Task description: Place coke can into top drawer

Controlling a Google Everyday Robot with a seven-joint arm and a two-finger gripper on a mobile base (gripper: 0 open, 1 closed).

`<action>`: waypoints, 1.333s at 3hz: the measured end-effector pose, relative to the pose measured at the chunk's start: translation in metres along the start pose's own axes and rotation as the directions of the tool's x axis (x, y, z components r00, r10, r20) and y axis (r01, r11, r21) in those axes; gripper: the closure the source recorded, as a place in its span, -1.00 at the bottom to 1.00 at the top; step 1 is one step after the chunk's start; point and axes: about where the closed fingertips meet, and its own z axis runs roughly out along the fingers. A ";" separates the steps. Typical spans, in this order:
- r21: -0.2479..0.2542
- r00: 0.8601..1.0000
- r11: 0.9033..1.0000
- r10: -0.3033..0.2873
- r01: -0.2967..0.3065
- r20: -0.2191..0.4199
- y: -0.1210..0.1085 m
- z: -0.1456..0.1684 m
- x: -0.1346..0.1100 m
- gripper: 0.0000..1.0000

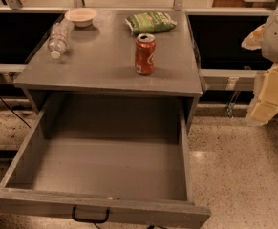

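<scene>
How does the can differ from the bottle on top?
The can is red and opaque; the bottle is clear plastic. The can stands upright near the middle; the bottle lies on its side by the left edge. Both sit on the cabinet top, outside the open drawer. The hand is at far right, touching neither.

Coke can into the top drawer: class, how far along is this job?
Done: the top drawer is pulled open. In hand: the tool is at the right edge, apart from the coke can, which stands upright on the cabinet top. Left: grasping the can and placing it in the drawer.
</scene>
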 end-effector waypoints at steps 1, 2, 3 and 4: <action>0.000 1.000 1.000 0.000 0.000 0.000 0.000 0.000 0.000 -1.00; -0.055 0.999 0.998 0.002 0.000 0.037 -0.018 0.026 -0.016 -1.00; -0.100 0.997 0.995 0.010 -0.003 0.071 -0.043 0.053 -0.038 -1.00; -0.141 0.996 0.990 0.019 -0.006 0.092 -0.058 0.075 -0.049 -1.00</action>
